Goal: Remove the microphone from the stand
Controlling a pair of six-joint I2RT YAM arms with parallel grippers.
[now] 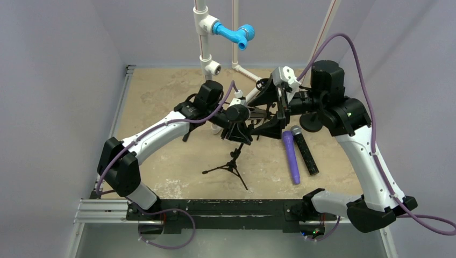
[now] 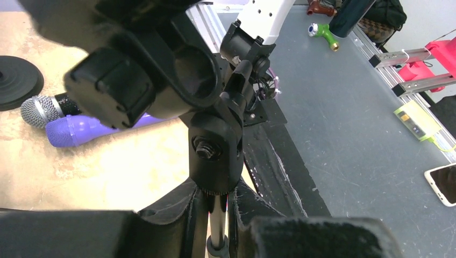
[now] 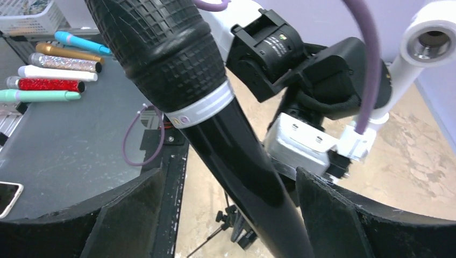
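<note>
- The left arm is reaching from the near-left corner toward the table's middle, elbow low, with the left gripper (image 1: 226,129) arriving just under the top of the stand (image 1: 232,164).
- Its fingers (image 2: 172,220) are pinching the stand's thin pole right below the clip joint, one on each side.
- The right arm is rising from the near-right corner, bending at the elbow and pointing left, wrist level, so the right gripper (image 1: 264,113) is facing the left one.
- Its fingers (image 3: 123,215) are standing spread wide on both sides of the mic's handle; a gap is showing on the left side, while the right one is lying very close to the handle.
- The mic (image 1: 236,113) is sitting in the clip on top of the stand, lying roughly level, its grille head pointing left and its handle running right between the right fingers.
- A purple mic (image 1: 291,158) and a spare black mic (image 1: 305,150) are lying side by side on the table (image 1: 161,91), right of the tripod legs and beneath the right forearm.
- A white pipe frame with a blue fitting (image 1: 234,33) is standing behind both grippers.
</note>
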